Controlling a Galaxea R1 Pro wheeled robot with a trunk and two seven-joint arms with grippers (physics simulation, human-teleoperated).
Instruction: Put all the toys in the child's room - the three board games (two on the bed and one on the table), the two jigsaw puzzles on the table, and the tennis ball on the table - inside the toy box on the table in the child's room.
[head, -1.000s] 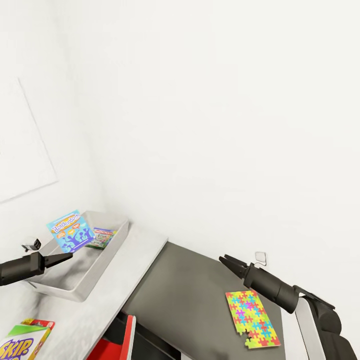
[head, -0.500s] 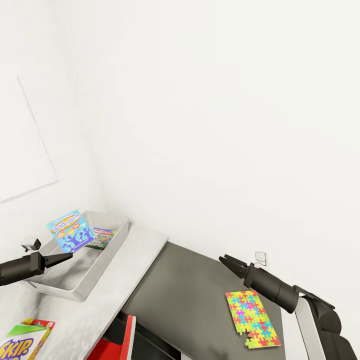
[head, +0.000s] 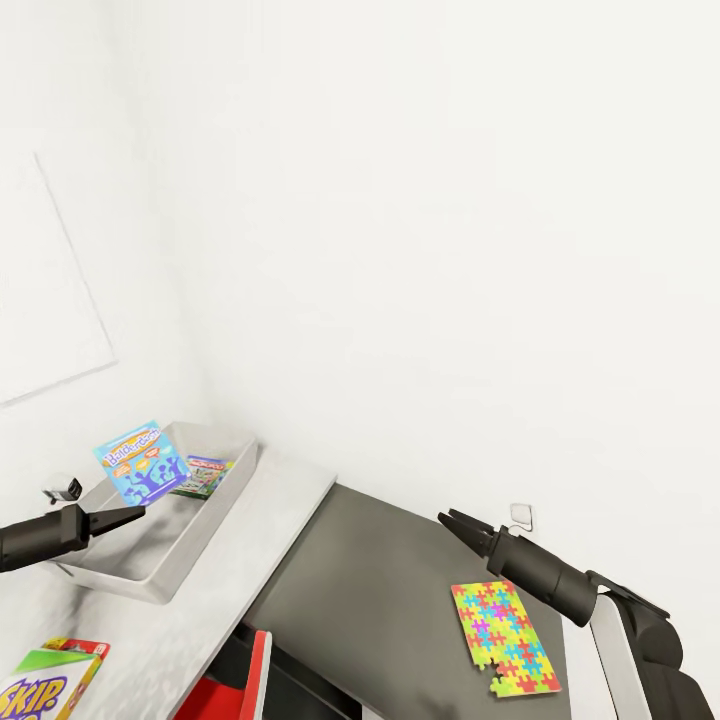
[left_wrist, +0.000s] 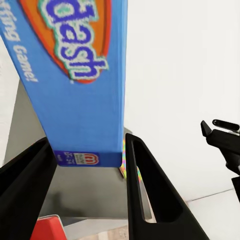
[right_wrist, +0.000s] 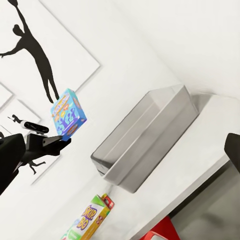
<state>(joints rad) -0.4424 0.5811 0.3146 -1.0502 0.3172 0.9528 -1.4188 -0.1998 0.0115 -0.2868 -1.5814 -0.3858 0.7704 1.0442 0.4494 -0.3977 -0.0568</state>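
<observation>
Toy box (head: 160, 560): one light-grey, low-walled bin, set on the pale mottled bench (head: 250, 570) against the white wall. One green-edged Monopoly box (head: 203, 476) is seen lying inside it, at the far end.

Board games counted: three. The blue game box (head: 140, 461) with purple lettering is held upright above the toy box, its lower edge clamped between the two fingers of the left pincer (head: 138, 514); in the left wrist view the blue box (left_wrist: 75, 80) is seen pinched between the black fingers (left_wrist: 150, 190). The Skip-Bo box (head: 45, 680) is lying on the pale bench, nearer the robot than the toy box and apart from it.

Jigsaw puzzles counted: one, the multicoloured puzzle (head: 503, 638), lying flat on the lower dark-grey side bench (head: 390, 590), well apart from the toy box.

Right pincer (head: 452, 521): held in the air above the dark side bench, just beyond the puzzle, nothing gripped; its fingers are wide open.

Right wrist view: toy box (right_wrist: 145, 137), blue box (right_wrist: 68, 112) above the left pincer (right_wrist: 62, 142), Skip-Bo box (right_wrist: 90, 217), and black silhouette pictures (right_wrist: 40, 55) on the wall.
</observation>
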